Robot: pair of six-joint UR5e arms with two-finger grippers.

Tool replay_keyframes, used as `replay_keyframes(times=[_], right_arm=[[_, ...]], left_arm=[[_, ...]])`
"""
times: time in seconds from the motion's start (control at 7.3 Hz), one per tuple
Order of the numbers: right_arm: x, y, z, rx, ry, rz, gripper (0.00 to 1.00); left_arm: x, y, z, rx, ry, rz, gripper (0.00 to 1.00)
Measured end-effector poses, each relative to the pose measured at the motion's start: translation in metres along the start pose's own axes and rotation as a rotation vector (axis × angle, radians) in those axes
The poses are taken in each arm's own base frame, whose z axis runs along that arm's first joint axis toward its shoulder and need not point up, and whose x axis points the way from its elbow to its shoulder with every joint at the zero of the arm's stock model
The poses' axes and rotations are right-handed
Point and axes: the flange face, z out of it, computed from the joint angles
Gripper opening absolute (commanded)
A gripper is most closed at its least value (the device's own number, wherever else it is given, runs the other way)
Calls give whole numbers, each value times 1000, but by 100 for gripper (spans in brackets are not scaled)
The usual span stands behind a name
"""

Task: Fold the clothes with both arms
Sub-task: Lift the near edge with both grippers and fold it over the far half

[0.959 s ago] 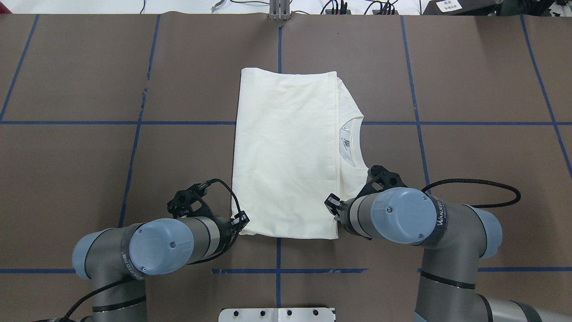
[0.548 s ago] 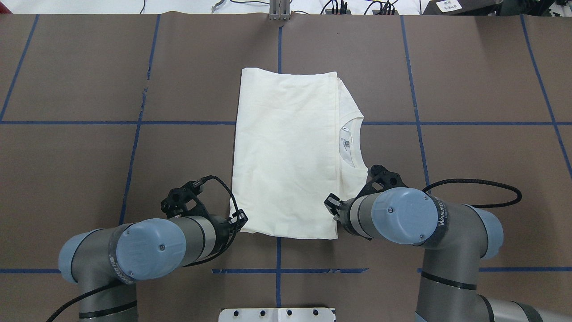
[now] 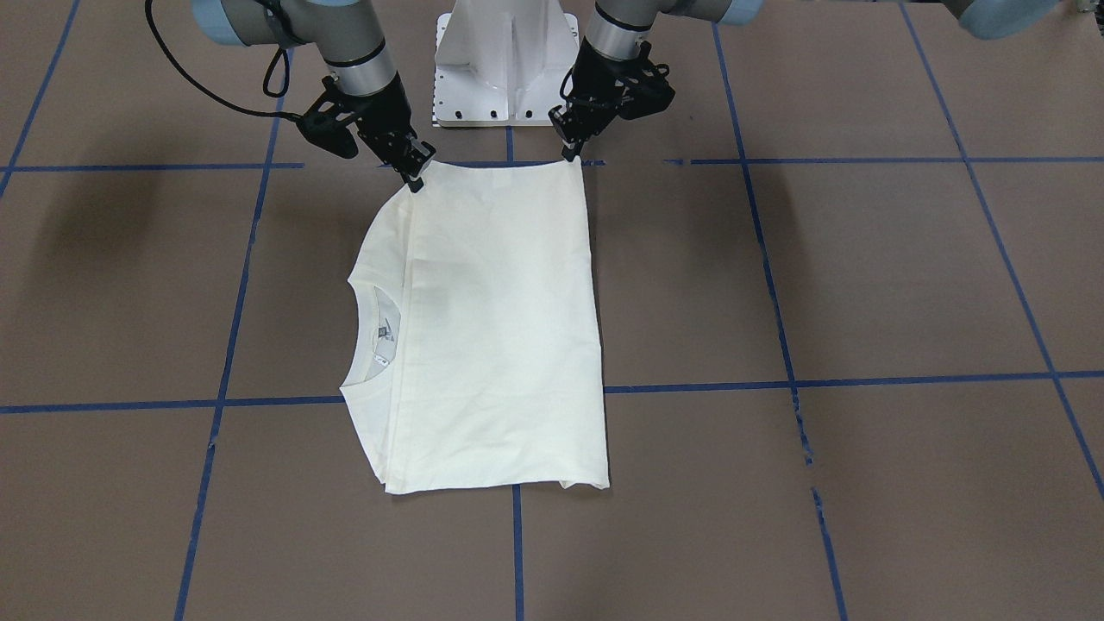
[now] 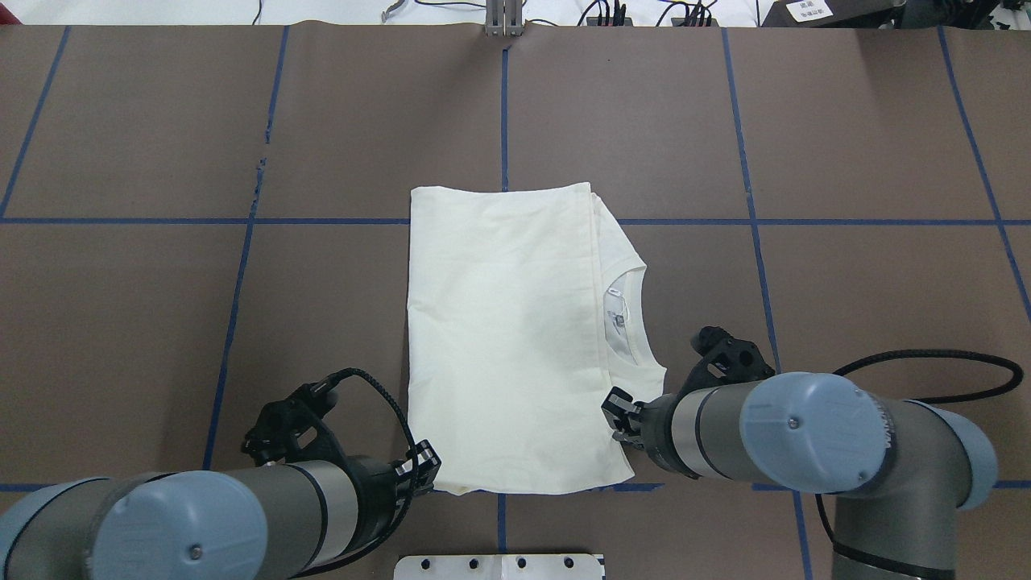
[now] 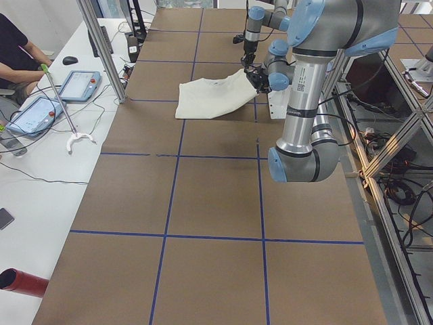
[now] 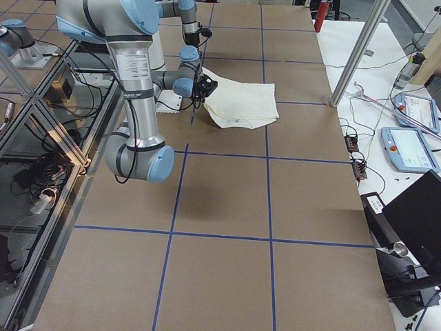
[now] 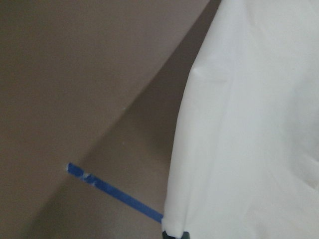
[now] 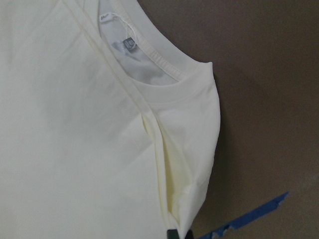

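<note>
On the brown table [image 4: 121, 322], in front of the robot, the cream-white shirt [image 4: 499, 338] lies folded into a long rectangle with its plain side up. Its collar [image 4: 636, 322], with a small label [image 4: 616, 302] inside, comes out from under the folded layer on the robot's right side. The far part of the shirt crosses one blue tape line [image 4: 201, 221], and the near edge is about over the next one, not far from the white pedestal base [image 3: 504, 52].

At the near left corner of the shirt, the left gripper [image 4: 425, 471] has its fingers closed narrow on the edge of the cloth. In the left wrist view the corner of the cloth runs down into the black fingertip [image 7: 174, 235] at the bottom of the picture. The right gripper [image 4: 616, 407] is at the near right corner, beside the shoulder, and it pinches the cloth in the same way. In the right wrist view the folded hem goes into its fingertip [image 8: 172, 234].

In both side views the near edge of the shirt is raised well off the table at the grippers, while the far part rests flat. A person [image 5: 17, 47] sits at a white desk beyond the far side of the table.
</note>
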Motion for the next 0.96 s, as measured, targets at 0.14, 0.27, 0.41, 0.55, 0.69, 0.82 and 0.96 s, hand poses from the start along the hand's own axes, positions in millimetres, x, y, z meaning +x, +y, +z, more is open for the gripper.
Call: replay_keyframes(times=[0.14, 0.27, 0.41, 0.55, 0.69, 0.82, 0.96], right_arm=[[-1, 3, -24, -26, -30, 4, 0], [-11, -5, -38, -21, -62, 21, 0], [-28, -22, -38, 6, -85, 47, 0], [-54, -48, -27, 34, -87, 81, 0], [-80, -79, -13, 57, -77, 114, 0], [-102, -104, -4, 75, -70, 137, 0], [-119, -123, 5, 94, -61, 151, 0]], left_arm=[[4, 0, -17, -8, 15, -11, 0], [11, -11, -23, 12, 29, -10, 0], [22, -31, -25, 53, 44, 18, 0], [35, -54, -21, 106, 48, 62, 0], [51, -76, -9, 164, 36, 109, 0], [69, -101, 2, 219, 23, 153, 0], [85, -126, 10, 269, 10, 184, 0]])
